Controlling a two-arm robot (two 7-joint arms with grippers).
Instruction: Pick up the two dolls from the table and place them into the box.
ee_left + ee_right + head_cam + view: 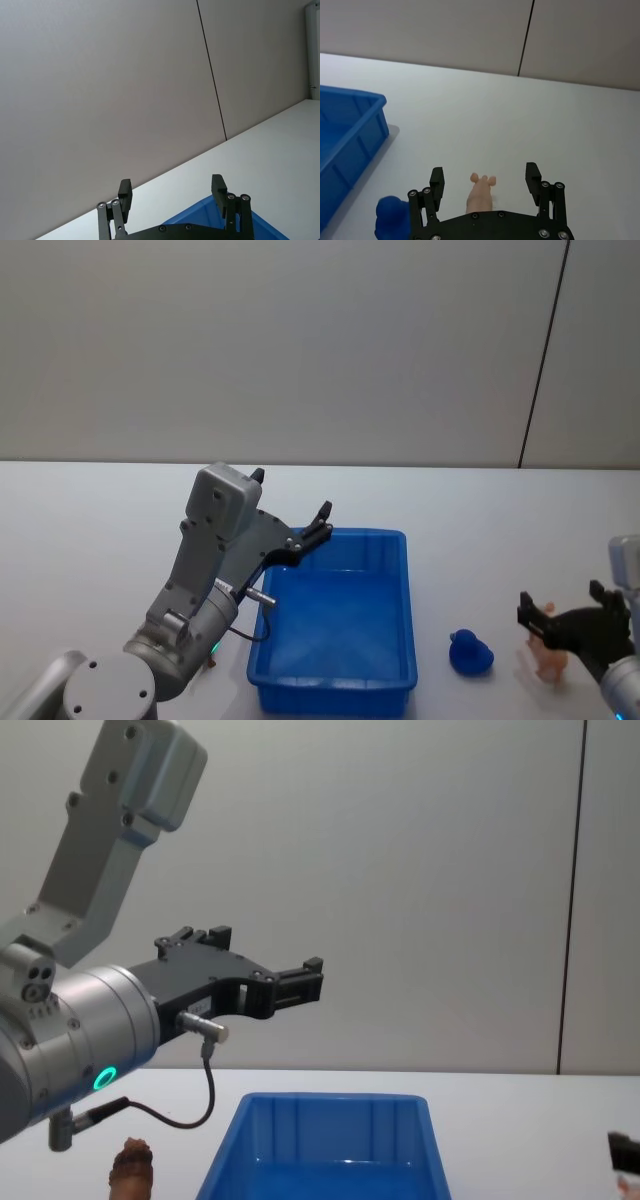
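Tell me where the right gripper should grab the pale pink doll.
Grip the pale pink doll across its narrow body, probably straight ahead from where the right gripper hangs: its open fingers stand either side, and the slim body fits between them.

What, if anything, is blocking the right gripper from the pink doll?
Nothing visible. The open right gripper brackets the pink doll; a blue toy sits beside it, toward the box. Left gripper hovers above the box.

Bright even light; soft shadow beside box [355,140]; pale sheen on table; sharp.
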